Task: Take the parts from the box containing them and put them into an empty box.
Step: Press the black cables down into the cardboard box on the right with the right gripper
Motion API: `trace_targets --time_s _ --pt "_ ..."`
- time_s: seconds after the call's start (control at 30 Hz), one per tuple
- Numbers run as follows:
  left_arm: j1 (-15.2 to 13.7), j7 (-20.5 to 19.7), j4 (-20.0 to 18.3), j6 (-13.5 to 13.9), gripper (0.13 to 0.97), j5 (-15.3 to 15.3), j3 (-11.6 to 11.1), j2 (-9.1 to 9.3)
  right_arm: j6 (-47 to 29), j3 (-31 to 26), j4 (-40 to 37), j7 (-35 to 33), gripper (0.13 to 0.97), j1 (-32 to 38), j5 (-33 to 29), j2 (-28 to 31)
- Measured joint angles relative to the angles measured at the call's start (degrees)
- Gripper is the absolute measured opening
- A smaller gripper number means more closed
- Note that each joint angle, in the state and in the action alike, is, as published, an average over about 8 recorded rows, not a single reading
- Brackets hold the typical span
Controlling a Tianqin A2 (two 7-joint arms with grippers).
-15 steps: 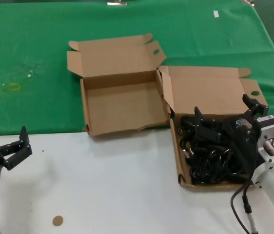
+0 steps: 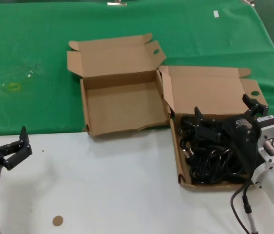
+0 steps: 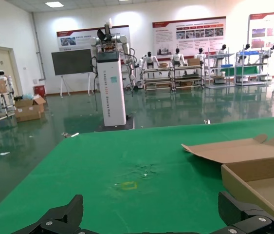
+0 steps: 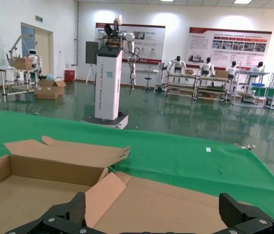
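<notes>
Now we see almost nothing changed from half a second ago: our right tool point(image 2: 223, 114) hangs spread wide over the black cords point(image 2: 210, 156), gripping none, exactly as before. The cords lie tangled in the longer box point(image 2: 176, 146) at the right; we cannot count them. The squarer box point(image 2: 122, 105) just to its left holds nothing. Two boxes rest partly on the green cloth point(image 2: 29, 58). Our left tool point(image 2: 16, 148) waits spread over the white bench point(image 2: 112, 185) at near left. No readable writing on either box.
</notes>
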Motion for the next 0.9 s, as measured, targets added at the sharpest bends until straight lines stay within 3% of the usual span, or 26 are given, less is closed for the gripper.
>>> trace_targets --time_s 0.43,0.9 --pt "0.0 0.0 0.0 0.0 0.935 0.0 0.0 0.00 0.0 0.0 0.0 0.0 0.966 0.0 0.0 0.0" --pt "0.0 0.0 0.0 0.0 0.787 0.0 0.0 0.00 0.2 -0.2 0.0 0.1 0.966 0.0 0.1 0.2"
